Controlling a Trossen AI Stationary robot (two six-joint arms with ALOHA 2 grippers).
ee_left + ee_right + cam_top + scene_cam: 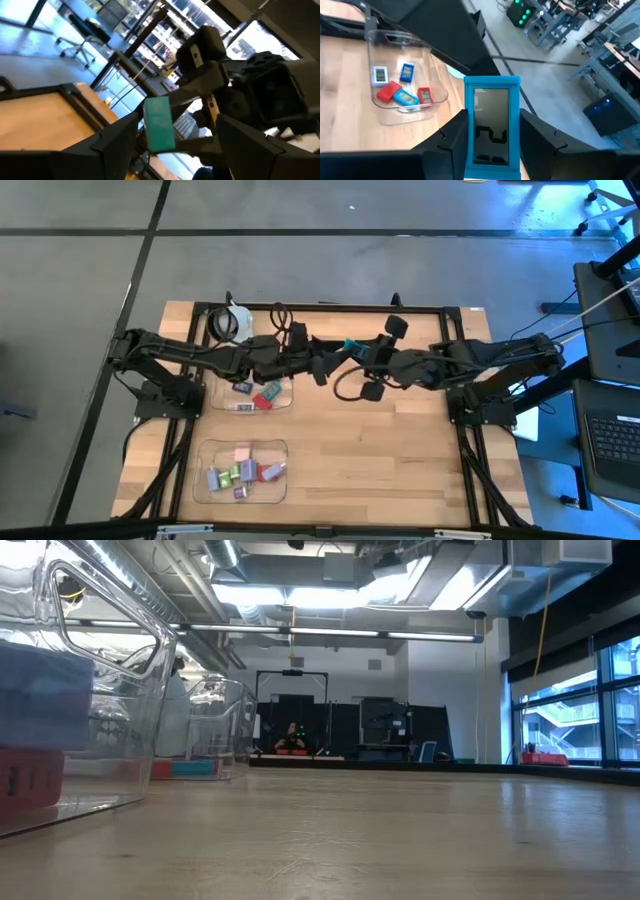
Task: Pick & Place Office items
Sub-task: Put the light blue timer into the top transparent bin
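Note:
A teal-blue office item, a small flat piece with a grey digital display, hangs high over the far middle of the table. My right gripper is shut on it. In the high view the item shows between the two arms. My left gripper points level at it from the table's left and is open. One of its fingers stands close beside the item, the other well apart from it. My right gripper pinches the item's two long side edges between its two fingers. It comes from the table's right, slanting a little down. The item stands on end between the fingers, lifted clear of the table. Whether my left gripper's near finger touches the item, I cannot tell.
Two clear trays lie at the table's left: a far one and a near one, each with several small coloured pieces. A white round cup-like object stands at the far left. The low view shows the tray walls and bare wood.

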